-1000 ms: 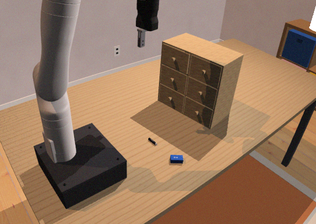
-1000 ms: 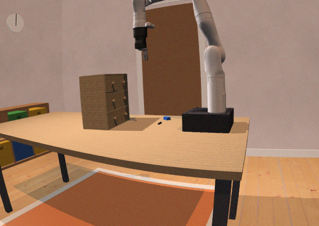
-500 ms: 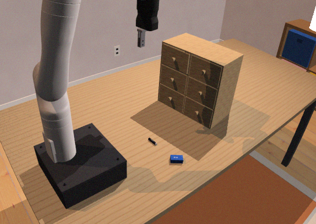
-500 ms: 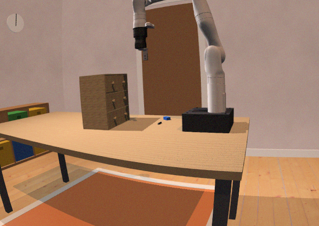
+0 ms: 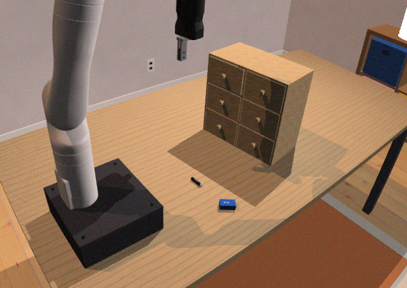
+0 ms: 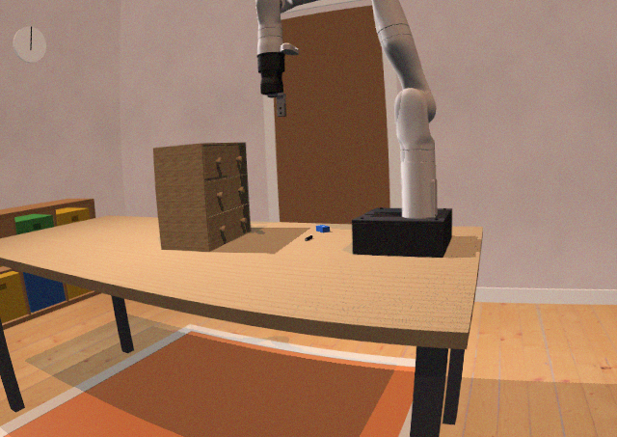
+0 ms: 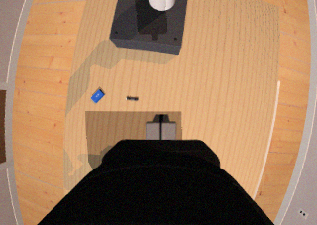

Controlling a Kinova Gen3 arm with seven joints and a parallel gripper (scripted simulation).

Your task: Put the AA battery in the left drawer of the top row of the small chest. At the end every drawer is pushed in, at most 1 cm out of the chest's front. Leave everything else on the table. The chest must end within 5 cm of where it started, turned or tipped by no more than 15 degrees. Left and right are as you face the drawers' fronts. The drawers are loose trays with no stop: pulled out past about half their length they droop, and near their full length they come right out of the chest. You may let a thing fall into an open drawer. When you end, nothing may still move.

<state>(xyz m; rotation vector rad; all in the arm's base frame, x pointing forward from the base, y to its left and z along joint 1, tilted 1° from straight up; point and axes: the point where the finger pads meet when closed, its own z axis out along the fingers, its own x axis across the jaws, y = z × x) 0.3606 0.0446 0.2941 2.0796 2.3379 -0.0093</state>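
The small wooden chest [image 5: 294, 91] [image 6: 181, 198] stands on the table with its six drawers all pushed in. The top left drawer [image 5: 225, 74] [image 6: 237, 160] has a small peg knob. The AA battery [image 5: 196, 181] [image 6: 308, 237] [image 7: 133, 98], black with a pale tip, lies flat on the table in front of the chest. My gripper [image 5: 181, 58] [image 6: 281, 114] [image 7: 161, 123] is shut and empty. It points down, high above the table, in front of the chest and above its top.
A small blue block [image 5: 227, 204] [image 6: 322, 228] [image 7: 98, 96] lies near the battery, closer to the table's front edge. The arm's black base [image 5: 108, 212] [image 6: 401, 232] [image 7: 149, 17] stands on the table. Shelves with coloured bins stand off the table.
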